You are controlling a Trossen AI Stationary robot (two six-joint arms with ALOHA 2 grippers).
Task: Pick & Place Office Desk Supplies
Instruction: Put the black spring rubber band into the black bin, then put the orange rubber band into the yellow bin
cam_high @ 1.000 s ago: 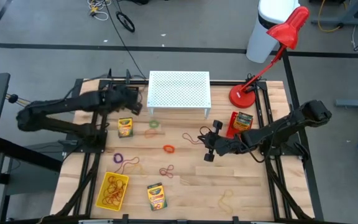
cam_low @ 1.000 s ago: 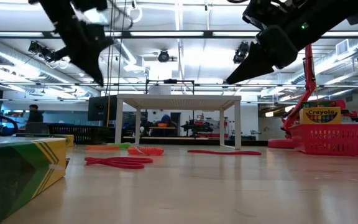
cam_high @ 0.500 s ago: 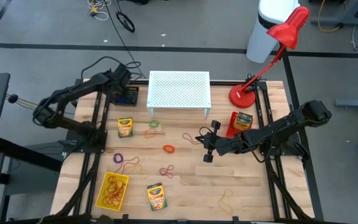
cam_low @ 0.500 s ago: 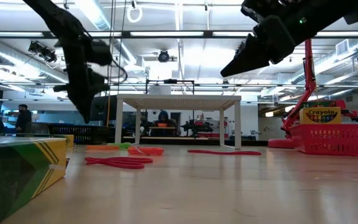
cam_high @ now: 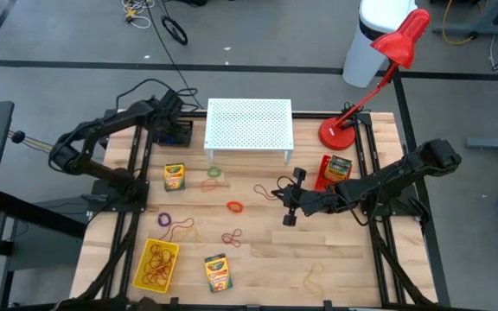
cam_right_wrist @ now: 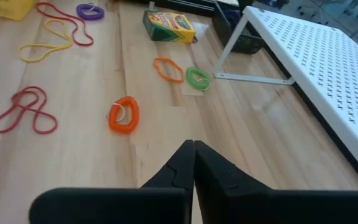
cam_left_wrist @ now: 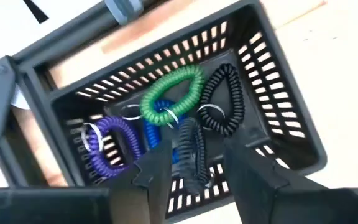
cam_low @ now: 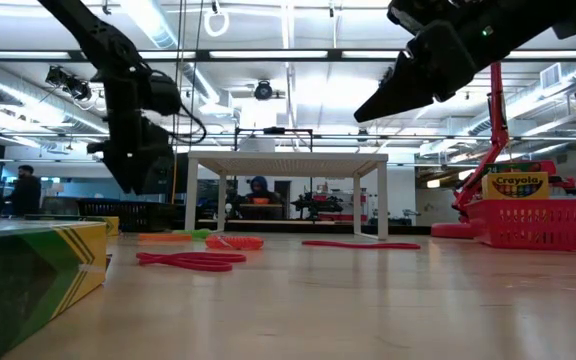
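From above, the left pincer (cam_high: 173,130) had moved in the last second from over the table (cam_high: 353,259) beside the white stand (cam_high: 249,123) back to the black basket (cam_high: 177,134) at the table's far left corner, and it hung over that basket; the right pincer (cam_high: 289,200) had not shifted, hovering mid-table near the orange loop (cam_high: 234,206). In the low view the left arm (cam_low: 133,110) had dropped toward the far left edge, while the right arm (cam_low: 448,50) stayed high above the table. The left wrist view showed the change: the left pincer's fingers (cam_left_wrist: 160,168) stood apart over the basket, and a black coil loop (cam_left_wrist: 190,152) was between them, seemingly just let go, still dropping into the basket beside green (cam_left_wrist: 169,99), blue, purple (cam_left_wrist: 107,143) and another black loop. I judged this delivery done, with the arm free for the next item. The right wrist view showed the right pincer pressed shut and empty above the orange loop, a green loop (cam_right_wrist: 197,77) and red bands (cam_right_wrist: 22,112), all not yet collected.
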